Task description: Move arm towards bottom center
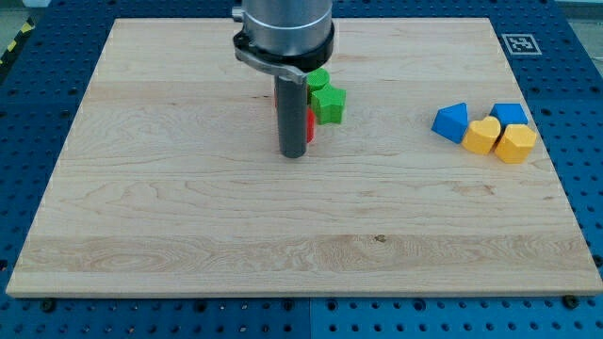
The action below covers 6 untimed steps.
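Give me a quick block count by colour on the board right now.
Green: 2, a block and a star-like block
Red: 2, mostly hidden behind my rod
Blue: 2
Yellow: 2
Total: 8 visible

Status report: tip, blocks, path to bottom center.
My tip upper center, beside a red block. Green blocks just behind. Blue and yellow blocks far right. Nothing toward view's bottom.

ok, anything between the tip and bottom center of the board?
Nothing visible. My tip sits just below the green blocks and the red blocks; the wood from there to the bottom-center edge is bare.
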Tool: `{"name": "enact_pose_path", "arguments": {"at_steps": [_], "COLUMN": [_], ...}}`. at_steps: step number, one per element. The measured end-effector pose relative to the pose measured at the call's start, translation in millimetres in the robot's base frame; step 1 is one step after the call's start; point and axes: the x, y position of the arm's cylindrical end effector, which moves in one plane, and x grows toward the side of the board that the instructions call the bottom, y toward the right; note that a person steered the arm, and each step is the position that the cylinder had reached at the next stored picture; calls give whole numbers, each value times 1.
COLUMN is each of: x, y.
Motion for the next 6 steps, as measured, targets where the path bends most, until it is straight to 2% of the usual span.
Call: {"name": "enact_pose_path", "arguments": {"at_steps": [1,2,4,6], "x": [-14,8,90,98], "y": [9,0,2,-4]}}
